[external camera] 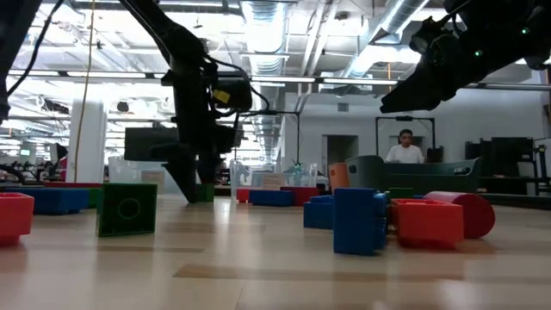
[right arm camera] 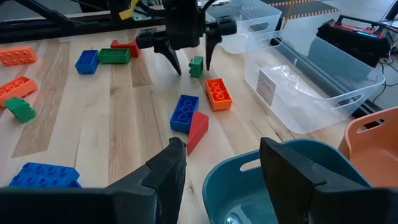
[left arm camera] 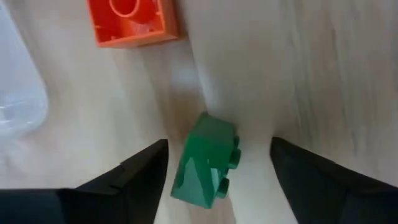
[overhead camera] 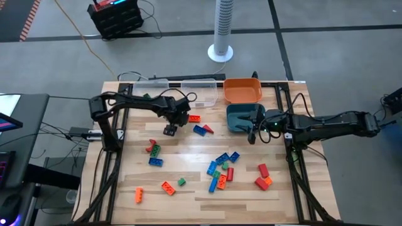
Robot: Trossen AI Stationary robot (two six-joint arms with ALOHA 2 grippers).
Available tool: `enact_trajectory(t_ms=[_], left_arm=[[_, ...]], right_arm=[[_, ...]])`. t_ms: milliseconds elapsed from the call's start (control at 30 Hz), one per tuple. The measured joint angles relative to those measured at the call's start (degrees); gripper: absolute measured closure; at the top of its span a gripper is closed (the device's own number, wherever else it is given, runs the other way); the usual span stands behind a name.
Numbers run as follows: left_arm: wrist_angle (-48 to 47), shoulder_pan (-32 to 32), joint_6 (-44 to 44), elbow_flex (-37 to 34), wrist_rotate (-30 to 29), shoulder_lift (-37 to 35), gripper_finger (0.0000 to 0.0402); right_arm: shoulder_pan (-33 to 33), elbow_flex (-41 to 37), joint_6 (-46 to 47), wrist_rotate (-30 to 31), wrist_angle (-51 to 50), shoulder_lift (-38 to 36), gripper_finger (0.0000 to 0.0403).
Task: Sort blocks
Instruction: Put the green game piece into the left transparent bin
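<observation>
My left gripper points down at the table near the clear bins and stands open. A small green block lies on its side on the wood between the two fingers, closer to one of them. From the right wrist view the same gripper straddles that green block. An orange block lies just beyond it. My right gripper waits open, with nothing between its fingers, over the near rim of the teal bin. More red, orange, blue and green blocks are scattered over the table.
Two clear bins, an orange bin and the teal bin line the far edge. A blue block and a red wedge lie between the arms. A person is far behind the table.
</observation>
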Motion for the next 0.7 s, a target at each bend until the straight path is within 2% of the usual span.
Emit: enact_trajectory(t_ms=[100,267,400,533,700], left_arm=[[-0.33,-0.46,-0.10,0.07,-0.21,0.44,0.0196],[-1.78,-1.20,-0.76,0.44,-1.31,0.01,0.0320],[-5.35,-0.84,-2.27,1.83,-2.84,-1.82,0.0320],[-7.06,0.40,-3.74,3.27,-3.32,-8.28,0.0320],[-9.23,7.09,-5.97,3.60,-8.50,-17.23,0.0320]], right_arm=[[0.00,0.00,0.00,0.00,0.00,0.00,0.0192],[0.00,0.00,0.02,0.00,0.00,0.00,0.0192],[0.00,0.00,0.06,0.00,-0.02,0.02,0.0192],[0.00,0.00,0.13,0.00,-0.02,0.02,0.0192],[0.24,0.00,0.52,0.00,-0.17,0.02,0.0192]])
